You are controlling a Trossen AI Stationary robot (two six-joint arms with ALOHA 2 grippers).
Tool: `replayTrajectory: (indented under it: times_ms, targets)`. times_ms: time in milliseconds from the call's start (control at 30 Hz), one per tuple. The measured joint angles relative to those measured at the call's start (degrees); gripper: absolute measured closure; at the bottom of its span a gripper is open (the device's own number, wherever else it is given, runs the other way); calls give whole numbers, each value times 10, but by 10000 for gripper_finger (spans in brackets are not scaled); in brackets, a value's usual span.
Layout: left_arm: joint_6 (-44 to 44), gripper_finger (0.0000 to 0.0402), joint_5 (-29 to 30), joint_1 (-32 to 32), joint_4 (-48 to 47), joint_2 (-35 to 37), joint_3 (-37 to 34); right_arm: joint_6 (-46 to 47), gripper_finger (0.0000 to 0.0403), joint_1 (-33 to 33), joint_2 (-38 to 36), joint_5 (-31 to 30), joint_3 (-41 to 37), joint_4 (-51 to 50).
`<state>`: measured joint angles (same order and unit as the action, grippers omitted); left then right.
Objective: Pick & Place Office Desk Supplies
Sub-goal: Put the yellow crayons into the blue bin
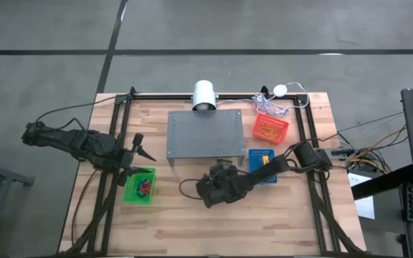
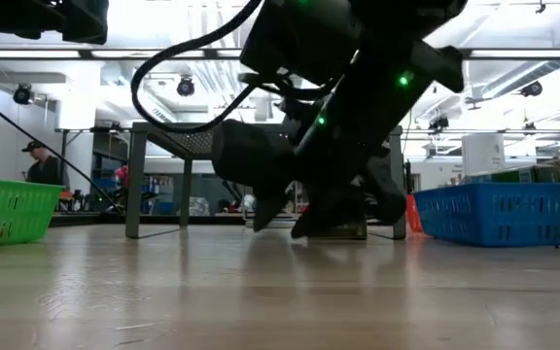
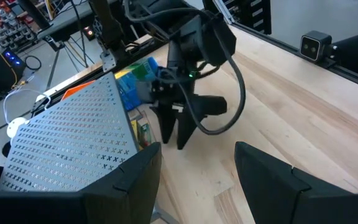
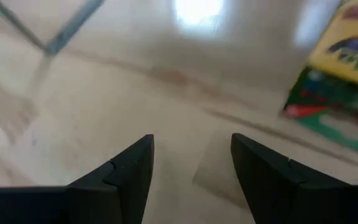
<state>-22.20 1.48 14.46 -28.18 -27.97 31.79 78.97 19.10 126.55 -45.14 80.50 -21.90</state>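
Lying flat on the wood under the near edge of the grey perforated stand (image 1: 204,135), the green-and-yellow crayon box (image 4: 344,81) sits just ahead of the right gripper (image 4: 191,163) and off to one side of its fingers (image 4: 132,167), not between them. Those fingers are apart with only bare table between them, tips low over the surface. Green basket (image 1: 139,186) holds small red and blue bands (image 1: 143,186); red basket (image 1: 270,127) holds tan rubber bands (image 1: 269,129); blue basket (image 1: 262,165) lies partly under the right arm. Left gripper (image 1: 140,147) hangs spread wide high above the table near the green basket, holding nothing.
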Motion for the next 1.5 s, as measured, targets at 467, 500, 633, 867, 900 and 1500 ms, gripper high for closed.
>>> replayTrajectory:
  times_ms: [467,500,633,867,900,1500]
  targets:
    - [0,193,0,0,0,0,0,-13,192,19,-28,-72,9,-22]
    - [0,193,0,0,0,0,0,4,192,19,-29,-70,8,-27]
    - [0,193,0,0,0,0,0,72,192,17,-28,-67,7,-59]
    - [0,193,0,0,0,0,0,111,192,3,-28,-57,5,-90]
    - [0,193,0,0,0,0,0,113,192,1,-28,-50,3,-90]
    - [0,193,0,0,0,0,0,168,192,-16,-26,-40,-47,-84]
